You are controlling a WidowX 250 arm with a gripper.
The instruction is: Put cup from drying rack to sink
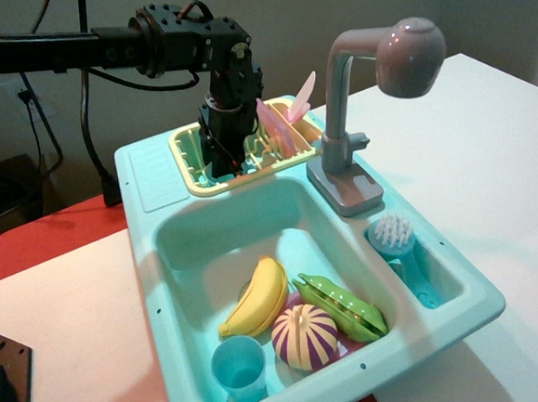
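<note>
pincer down inside drying rack, cup hidden under it, grip state unclear, sink basin just below-front

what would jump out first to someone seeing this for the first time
The mint-turquoise sink fills the middle of the view, its basin holding a banana, a striped purple-and-yellow ball, a green pea pod and a tall blue tumbler. At the back, the black gripper reaches down into the pale-yellow drying rack, hiding what lies under it. A grey faucet towers at the right.
</note>
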